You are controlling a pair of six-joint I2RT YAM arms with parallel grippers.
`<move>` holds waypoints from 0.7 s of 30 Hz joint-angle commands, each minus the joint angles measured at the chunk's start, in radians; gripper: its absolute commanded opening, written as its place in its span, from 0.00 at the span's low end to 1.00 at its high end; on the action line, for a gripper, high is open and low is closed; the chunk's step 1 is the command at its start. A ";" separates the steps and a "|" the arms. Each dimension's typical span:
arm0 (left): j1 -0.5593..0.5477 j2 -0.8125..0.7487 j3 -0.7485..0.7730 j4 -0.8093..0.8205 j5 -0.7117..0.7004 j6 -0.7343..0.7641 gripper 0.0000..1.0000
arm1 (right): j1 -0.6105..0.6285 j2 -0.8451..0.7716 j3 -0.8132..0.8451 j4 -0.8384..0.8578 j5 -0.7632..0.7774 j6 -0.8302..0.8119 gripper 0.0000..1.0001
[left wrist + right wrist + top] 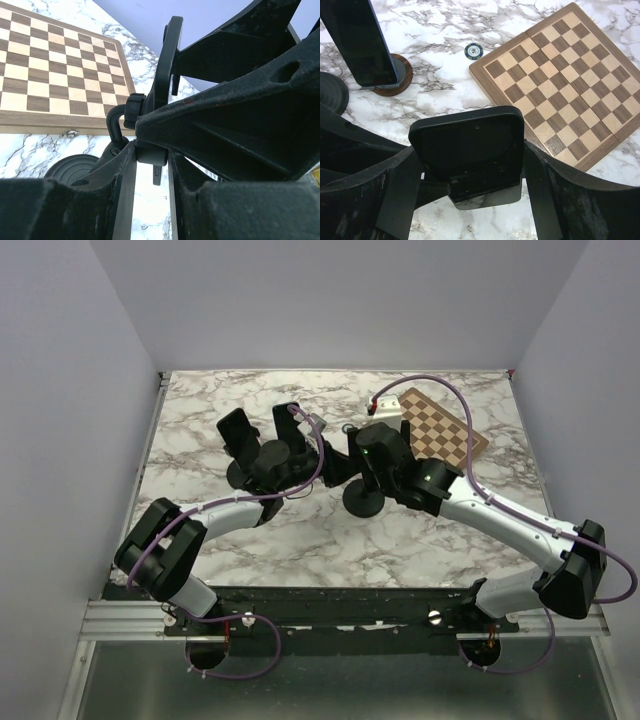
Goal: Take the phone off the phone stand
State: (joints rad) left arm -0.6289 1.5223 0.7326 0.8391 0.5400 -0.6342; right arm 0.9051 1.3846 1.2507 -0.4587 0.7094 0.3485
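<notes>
Marble table (440, 95) is carrying another phone (362, 42), which is leaning in a round wooden base (402, 75), well apart from the black stand (467, 145). The right gripper (470, 161) is clamping that stand's phone between its fingers. The left gripper (152, 200) is hovering at the stand with a narrow gap, and I cannot tell whether it is gripping anything.

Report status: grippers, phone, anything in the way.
Right gripper straddling black stand's phone, left gripper at its neck; grips unconfirmed. Another phone in wooden stand, no gripper on it. Chessboard well clear.
</notes>
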 commanded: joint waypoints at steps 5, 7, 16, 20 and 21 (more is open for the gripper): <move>-0.005 -0.044 -0.016 0.012 -0.008 0.008 0.00 | 0.002 -0.023 -0.061 0.046 0.085 -0.068 0.43; -0.006 -0.047 -0.019 0.008 -0.010 0.009 0.00 | 0.002 -0.020 -0.066 0.059 0.083 -0.086 0.30; -0.001 -0.044 -0.016 -0.015 0.030 0.028 0.00 | -0.022 -0.067 -0.156 0.189 0.025 -0.242 0.01; 0.012 -0.058 -0.038 -0.003 0.040 0.027 0.00 | -0.081 -0.109 -0.208 0.262 -0.012 -0.269 0.01; 0.014 -0.061 -0.047 0.004 0.041 0.030 0.00 | -0.105 -0.113 -0.211 0.269 -0.032 -0.268 0.01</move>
State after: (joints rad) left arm -0.6285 1.5116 0.7277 0.8284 0.5304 -0.6186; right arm 0.8925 1.2991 1.0836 -0.2050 0.6662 0.1730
